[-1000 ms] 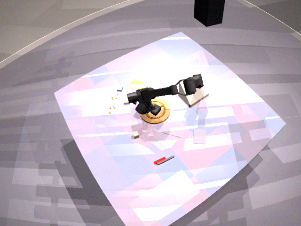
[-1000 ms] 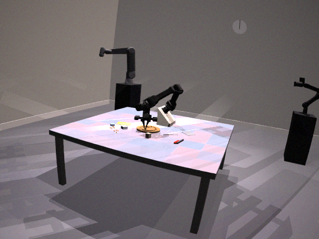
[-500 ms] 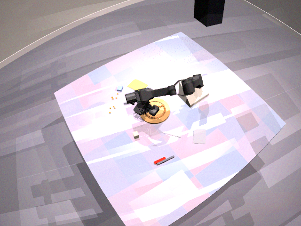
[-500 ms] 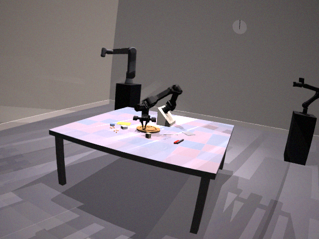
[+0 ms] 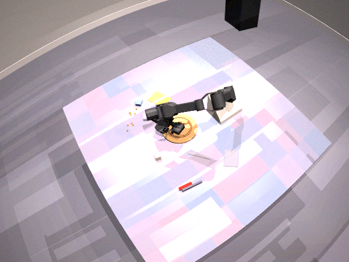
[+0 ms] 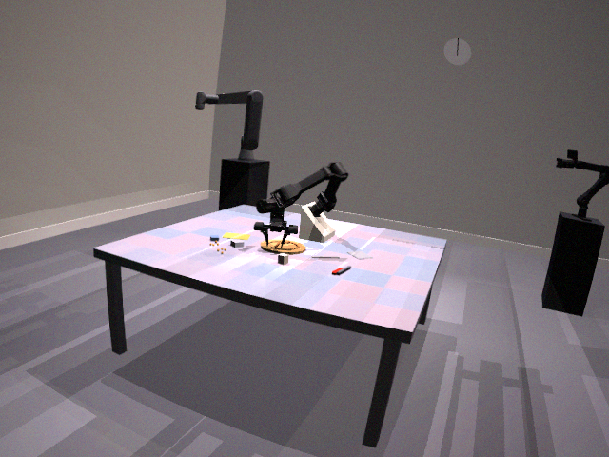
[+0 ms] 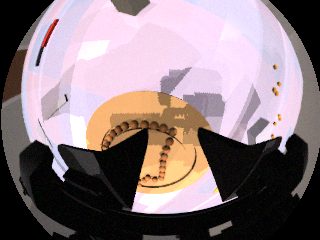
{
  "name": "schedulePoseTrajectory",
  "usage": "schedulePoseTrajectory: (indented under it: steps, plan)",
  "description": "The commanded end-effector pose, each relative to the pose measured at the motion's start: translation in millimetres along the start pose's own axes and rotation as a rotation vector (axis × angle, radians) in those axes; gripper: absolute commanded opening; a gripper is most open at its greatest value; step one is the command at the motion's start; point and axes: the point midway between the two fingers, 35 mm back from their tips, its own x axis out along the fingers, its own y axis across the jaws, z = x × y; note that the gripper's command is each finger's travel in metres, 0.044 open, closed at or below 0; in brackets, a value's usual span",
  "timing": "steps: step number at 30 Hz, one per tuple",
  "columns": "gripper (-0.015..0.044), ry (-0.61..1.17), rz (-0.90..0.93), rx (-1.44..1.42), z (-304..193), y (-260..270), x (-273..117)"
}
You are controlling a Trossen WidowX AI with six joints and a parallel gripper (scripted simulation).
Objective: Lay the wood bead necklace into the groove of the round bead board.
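Observation:
The round bead board point(image 5: 193, 133) point(image 6: 301, 248) point(image 7: 99, 117) lies flat on the table under the arm. The wood bead necklace point(image 7: 145, 124) lies on it. In the wrist view its beads follow the ring groove along the far and left side, then turn inward and run across the inside of the ring toward the near side. The groove point(image 7: 195, 160) shows bare on the right. My gripper point(image 5: 170, 130) point(image 6: 275, 246) point(image 7: 173, 132) is open, pointing down low over the board, with the inward-running beads seen between its fingertips. The left finger hides part of the necklace.
Several small orange balls point(image 5: 130, 113) point(image 6: 221, 249) and a blue block point(image 5: 138, 103) lie beyond the board, near a yellow sheet point(image 5: 157, 97). A pale block point(image 5: 157, 158) point(image 6: 283, 258), a thin stick point(image 5: 199, 155), a pale square point(image 5: 230, 158) and a red-grey pen point(image 5: 185, 186) lie on the other side.

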Motion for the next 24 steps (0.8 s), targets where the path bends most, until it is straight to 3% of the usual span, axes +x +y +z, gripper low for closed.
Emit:
schedulePoseTrajectory:
  steps: [1,4,24]
  plan:
    - [0.0368,0.001,0.001,0.002,-0.3,0.1,-1.8]
    - [0.0440,0.005,0.004,0.007,-1.4,0.8,-1.4]
    - [0.0440,0.004,0.005,0.006,-1.4,0.7,-5.2]
